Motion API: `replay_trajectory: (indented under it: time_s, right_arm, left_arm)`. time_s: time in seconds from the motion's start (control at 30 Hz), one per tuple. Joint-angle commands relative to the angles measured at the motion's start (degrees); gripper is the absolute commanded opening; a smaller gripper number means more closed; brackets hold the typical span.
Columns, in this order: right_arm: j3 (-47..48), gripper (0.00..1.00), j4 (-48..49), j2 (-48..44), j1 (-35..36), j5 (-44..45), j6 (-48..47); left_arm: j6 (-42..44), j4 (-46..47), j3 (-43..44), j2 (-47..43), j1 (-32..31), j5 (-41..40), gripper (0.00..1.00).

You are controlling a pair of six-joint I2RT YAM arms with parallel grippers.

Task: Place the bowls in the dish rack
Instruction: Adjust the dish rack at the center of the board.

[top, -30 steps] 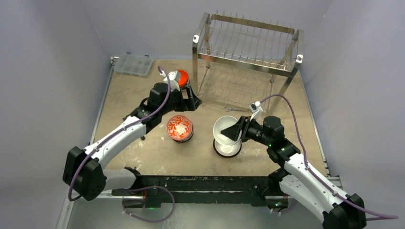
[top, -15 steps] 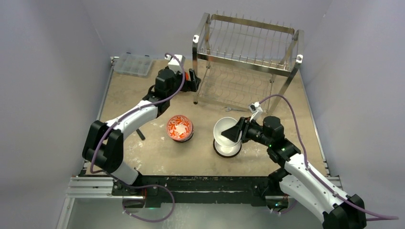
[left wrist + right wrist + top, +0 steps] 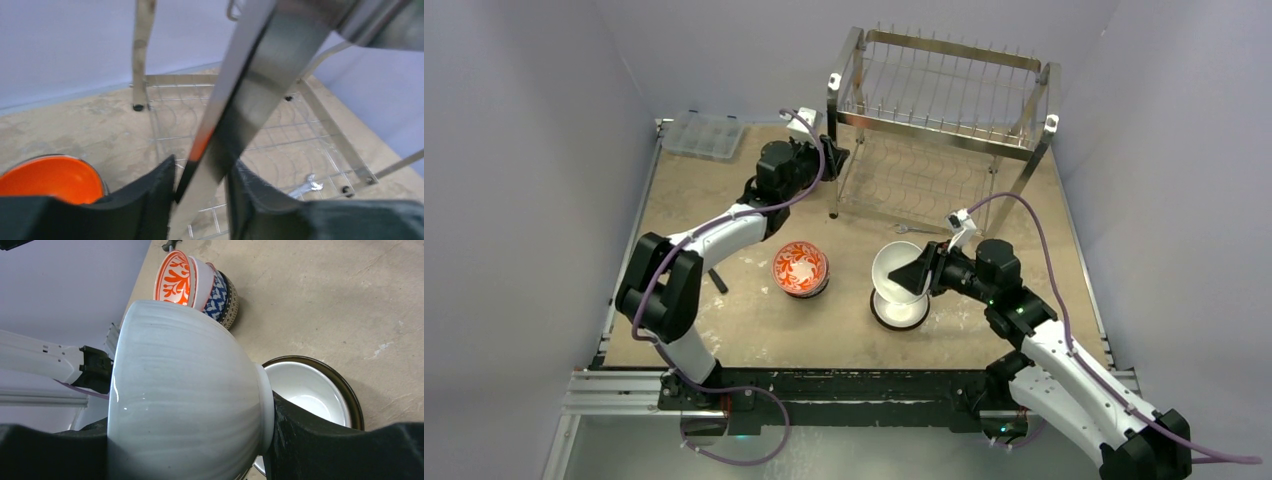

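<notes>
The dish rack [image 3: 944, 110] stands at the back of the table. My left gripper [image 3: 832, 160] is at its front-left leg [image 3: 250, 100], and both fingers press that leg. A plain orange bowl [image 3: 47, 175] sits just left of the gripper; the arm hides it from above. My right gripper [image 3: 919, 275] is shut on a white bowl [image 3: 185, 390], tipped on its side above a white-inside, dark-outside bowl [image 3: 899, 312]. A red-and-white patterned bowl [image 3: 800, 267] rests mid-table on top of a blue-patterned one [image 3: 217, 295].
A clear compartment box [image 3: 703, 134] lies at the back left corner. A small wrench [image 3: 909, 230] lies on the table by the rack's front edge. Grey walls close in on three sides.
The left arm swung toward the back of the table, to the rack's front-left leg, and its jaws closed round the leg. The right arm and its white bowl stayed put.
</notes>
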Motion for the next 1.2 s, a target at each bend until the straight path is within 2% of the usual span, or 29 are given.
replay_trajectory:
  time_s: [0.0,0.1,0.27,0.5,0.77,1.0,1.03,1.1,1.17]
  right_arm:
    - [4.5,0.0,1.21,-0.44,0.25,2.01,-2.56]
    - [4.66,0.0,0.61,0.09,0.19,2.72,-3.25]
    - [3.88,0.0,0.87,1.14,0.23,4.05,-3.88]
    - [4.25,0.0,0.42,2.76,0.21,8.53,-4.81]
    - [6.18,0.0,-1.23,6.04,0.19,14.65,-7.4]
    - [6.26,0.0,1.34,9.73,0.18,15.85,-8.08]
    - [6.55,0.0,1.78,10.38,0.18,15.88,-8.16]
    - [7.3,0.0,2.44,11.57,0.19,16.05,-8.2]
    - [8.31,0.0,2.55,13.04,0.12,16.09,-8.4]
  left_arm:
    - [-4.34,4.21,-1.98,-4.13,0.31,3.05,0.27]
    - [-6.88,1.72,-3.72,-6.84,-0.05,3.17,0.13]
    - [-7.97,-2.91,-7.7,-12.1,-3.71,-0.07,0.0]
    - [-16.87,-6.58,-13.7,-17.83,-11.08,-9.35,0.0]
    - [-25.45,-12.46,-14.62,-18.82,-16.13,-10.02,0.0]
    - [-26.6,-15.95,-15.68,-22.24,-18.82,-11.71,0.0]
    - [-26.6,-16.36,-16.01,-23.44,-18.83,-12.47,0.04]
    - [-26.63,-16.79,-17.1,-25.35,-18.81,-14.02,0.19]
    - [-26.54,-16.2,-18.26,-27.33,-18.75,-14.27,0.29]
